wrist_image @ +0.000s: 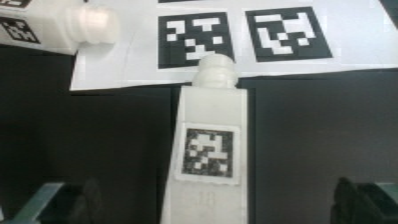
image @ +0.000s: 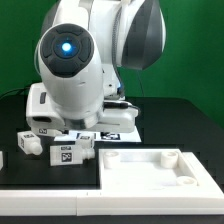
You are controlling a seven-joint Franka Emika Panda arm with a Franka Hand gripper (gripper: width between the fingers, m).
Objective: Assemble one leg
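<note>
Wrist view: one small white plastic square-sided leg (wrist_image: 210,140) is seen lying lengthwise on the black bench (wrist_image: 71,130). A black-and-white square marker tag (wrist_image: 210,151) is carried on its upper face. Its round peg end (wrist_image: 215,70) is narrower than the body and reaches over the edge of the thin flat white marker board (wrist_image: 134,65); whether peg and board touch cannot be told. The two dark fingers (wrist_image: 43,205) are spread wide, one on each side of the leg's near end, and neither is seen touching it. A second leg (wrist_image: 63,30) of the same white plastic, with its own tag partly shown, lies tilted at a corner of the marker board, well apart from the first. Count in this view: legs, two; printed tags on the marker board, two. Exterior view: the fingers are hidden behind the white robot arm (image: 75,70). Several small white tagged blocks (image: 68,153) are noted on the bench toward the exterior view's left. Another white piece is cut off by the picture's edge and cannot be identified. One large flat white square panel (image: 150,172) with raised rim and corner sockets lies toward the exterior view's right. The block just below the gripper matches the leg between the fingers.
</note>
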